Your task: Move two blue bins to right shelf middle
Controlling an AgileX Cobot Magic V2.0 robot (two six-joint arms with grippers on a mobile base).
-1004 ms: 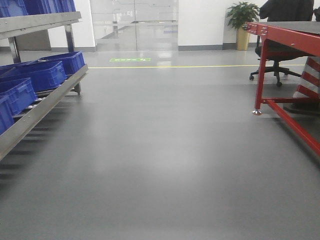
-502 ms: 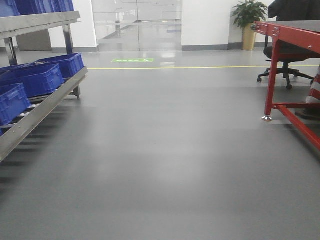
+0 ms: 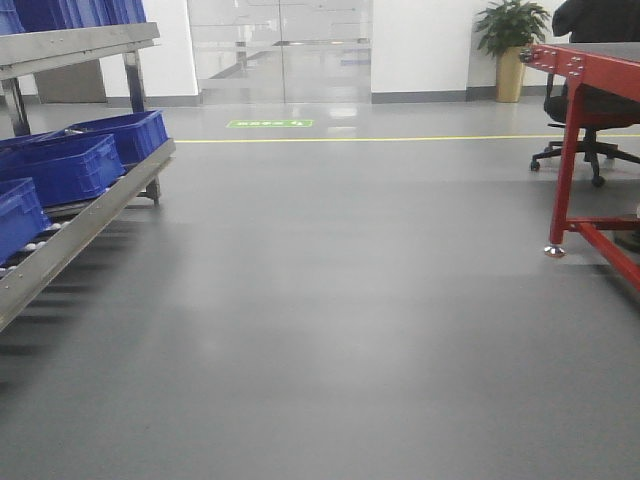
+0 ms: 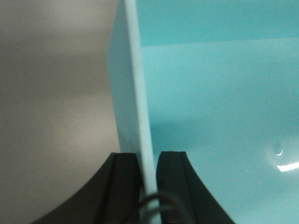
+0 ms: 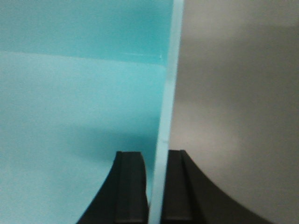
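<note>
Your left gripper (image 4: 148,161) and right gripper (image 5: 156,158) each have jaws pinching a bin wall (image 4: 135,70) — ahead, glossy grey floor (image 3: 330,320), blue bins (image 3: 70,165) left, red worktop (image 3: 590,62) upper right.

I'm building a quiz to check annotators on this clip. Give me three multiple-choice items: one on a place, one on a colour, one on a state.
1. Where does the potted plant stand? A) far right, at the back B) on the rack C) beside the bins
2. What colour is the table frame? A) green B) red C) yellow
3. How do the left gripper's jaws stand? A) wide open B) shut on a bin wall C) out of view
Answers: 1 A, it shows at the top right; 2 B, its legs are red; 3 B, the wall sits pinched between them.
</note>
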